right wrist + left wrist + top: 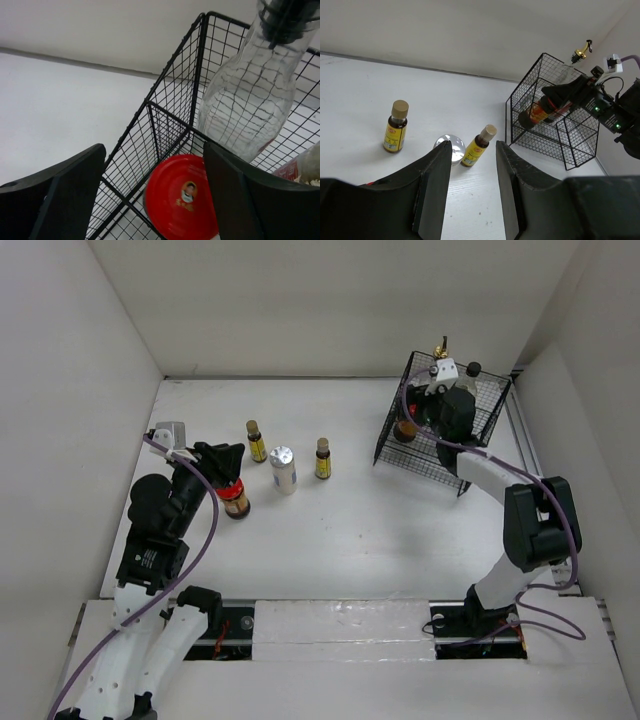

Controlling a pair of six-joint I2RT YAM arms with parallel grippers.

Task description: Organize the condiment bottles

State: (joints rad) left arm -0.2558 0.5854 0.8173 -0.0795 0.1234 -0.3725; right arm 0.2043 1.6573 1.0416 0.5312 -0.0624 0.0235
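Observation:
My left gripper (226, 462) is open and empty, just above and left of a red-lidded dark jar (236, 500) on the table. Two yellow-labelled brown-capped bottles (256, 441) (323, 458) stand upright with a silver-lidded white jar (284, 470) between them. The left wrist view shows these bottles (395, 128) (478, 145) and the jar's lid (451, 146) beyond my open fingers (436, 175). My right gripper (154, 150) is open over the black wire rack (392, 436), above a red-lidded jar (182, 197) standing inside it. A gold-capped clear bottle (247, 110) and a black-capped sauce bottle (472, 370) also stand in the rack.
The rack (555, 131) stands at the far right near the back wall and right wall. White walls enclose the table on three sides. My right arm (535, 520) reaches over the right side of the table.

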